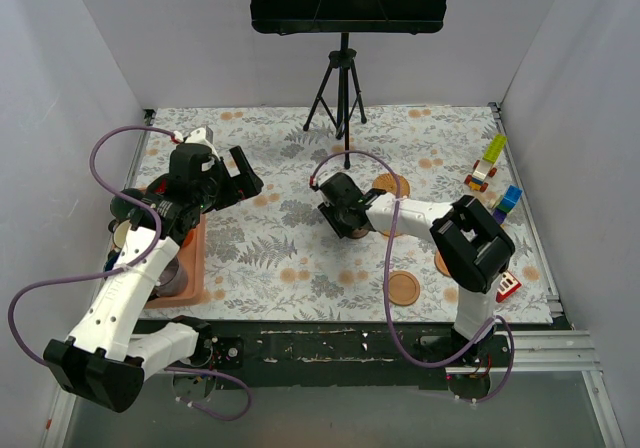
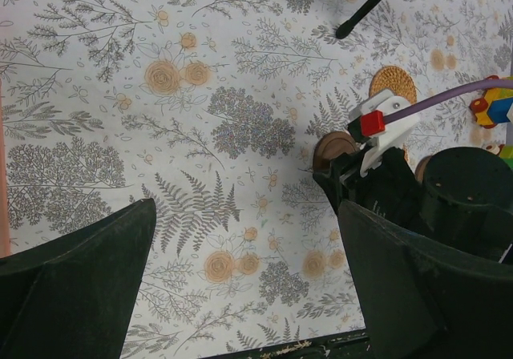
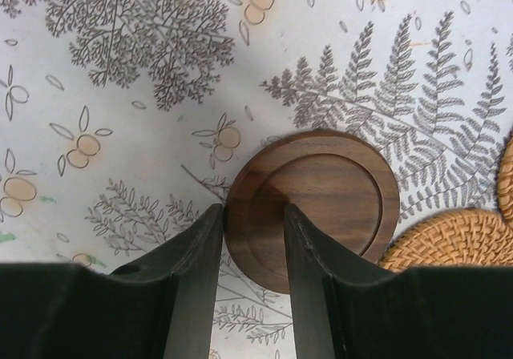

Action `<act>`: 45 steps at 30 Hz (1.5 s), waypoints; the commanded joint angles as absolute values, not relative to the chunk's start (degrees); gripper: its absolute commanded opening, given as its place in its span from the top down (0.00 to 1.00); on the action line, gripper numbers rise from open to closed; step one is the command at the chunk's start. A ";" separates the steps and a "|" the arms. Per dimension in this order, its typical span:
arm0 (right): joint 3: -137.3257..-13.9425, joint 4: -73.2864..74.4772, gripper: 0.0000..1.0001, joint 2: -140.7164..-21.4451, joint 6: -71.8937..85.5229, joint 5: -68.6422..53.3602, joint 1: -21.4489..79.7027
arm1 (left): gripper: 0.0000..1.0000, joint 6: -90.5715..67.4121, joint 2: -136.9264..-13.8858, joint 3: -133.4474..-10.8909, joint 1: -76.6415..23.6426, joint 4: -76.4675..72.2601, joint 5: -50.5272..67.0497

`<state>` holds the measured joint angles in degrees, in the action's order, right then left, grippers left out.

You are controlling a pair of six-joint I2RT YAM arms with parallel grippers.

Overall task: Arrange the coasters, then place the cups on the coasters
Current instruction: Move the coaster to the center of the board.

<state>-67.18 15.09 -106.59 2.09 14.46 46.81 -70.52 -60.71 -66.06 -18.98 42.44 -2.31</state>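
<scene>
Right gripper (image 3: 255, 211): my jaws stand narrow, astride the near rim of a dark coaster (image 3: 321, 199). One finger is outside the edge and the other is over the recess. Whether they pinch the rim I cannot tell. The coaster lies on the floral cloth (image 3: 120, 94), just beside a rattan coaster (image 3: 457, 239).

Left gripper (image 2: 247, 207): jaws wide, nothing between them, hanging over the cloth.

Overhead view: a wood coaster (image 1: 404, 288) lies apart near the front edge. The cups (image 1: 122, 234) sit in the tray (image 1: 190, 268) at far left, largely hidden by my left arm.

Step, as I judge it: arranging coasters, with no cup yet set on one. Next comes a low carry to a spot clear of the rattan coaster, and a flat release.
</scene>
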 commanded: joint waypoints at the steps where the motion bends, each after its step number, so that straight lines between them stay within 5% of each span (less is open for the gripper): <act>1: -67.94 16.96 0.58 -111.35 0.36 12.57 44.04 | 0.02 -70.14 -60.73 -68.12 -19.25 42.63 -3.08; 45: -71.63 19.07 0.59 -114.43 0.26 13.27 37.18 | 0.02 -70.05 -61.44 -67.94 -19.07 42.80 -3.87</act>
